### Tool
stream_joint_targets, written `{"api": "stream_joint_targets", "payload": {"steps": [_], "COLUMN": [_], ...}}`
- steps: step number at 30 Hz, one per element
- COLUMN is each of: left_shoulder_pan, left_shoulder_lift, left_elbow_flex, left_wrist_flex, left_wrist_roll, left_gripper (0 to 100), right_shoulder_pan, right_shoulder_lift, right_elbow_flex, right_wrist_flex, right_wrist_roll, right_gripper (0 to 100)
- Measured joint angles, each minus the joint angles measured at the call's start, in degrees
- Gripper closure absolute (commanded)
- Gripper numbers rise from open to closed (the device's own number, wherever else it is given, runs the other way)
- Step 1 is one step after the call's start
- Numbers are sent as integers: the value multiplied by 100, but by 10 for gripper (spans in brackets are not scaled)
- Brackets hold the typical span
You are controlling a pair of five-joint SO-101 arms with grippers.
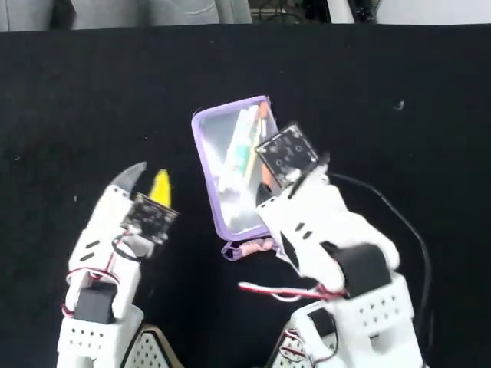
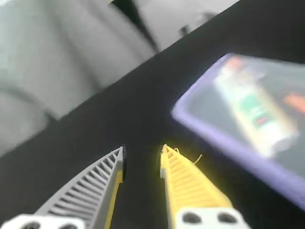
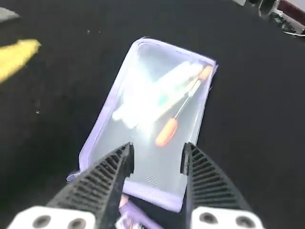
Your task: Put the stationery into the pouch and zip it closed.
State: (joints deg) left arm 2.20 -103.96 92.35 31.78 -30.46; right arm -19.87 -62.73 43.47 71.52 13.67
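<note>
Purple soft plastic edges the pouch (image 1: 230, 165), which lies flat near the middle of the black worktop (image 1: 399, 69), its short ends facing the near and far edges. The stationery (image 1: 244, 146), some pens, is inside and shows through the clear side. The right gripper (image 3: 157, 152) hangs over the pouch's near end, fingers apart, holding nothing. The left gripper (image 2: 142, 155) sits beside the pouch, toward the left edge, fingers a little apart and empty too. The pouch looks light, floppy and slippy, so it may slide when tugged. I think one gripper should pin a purple edge while the other pinches the small pink loop (image 1: 249, 248) at the near end.
</note>
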Motion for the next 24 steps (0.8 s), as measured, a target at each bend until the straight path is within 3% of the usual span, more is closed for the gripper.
{"api": "stream_joint_targets", "payload": {"steps": [15, 19, 24], "left_shoulder_pan": [-3253, -3719, -3798], "left_shoulder_lift": [0, 0, 0], "left_elbow_flex": [352, 360, 360], "left_wrist_flex": [220, 220, 598], "left_wrist_roll": [0, 0, 0], "left_gripper": [872, 872, 872], "right_shoulder_pan": [-642, -695, -695], "right_shoulder_lift": [2426, 2971, 3719], "right_elbow_flex": [642, 967, 1099], "right_wrist_flex": [273, 18, -580], "right_wrist_roll": [1424, 1943, 2259], "right_gripper": [846, 846, 846]}}
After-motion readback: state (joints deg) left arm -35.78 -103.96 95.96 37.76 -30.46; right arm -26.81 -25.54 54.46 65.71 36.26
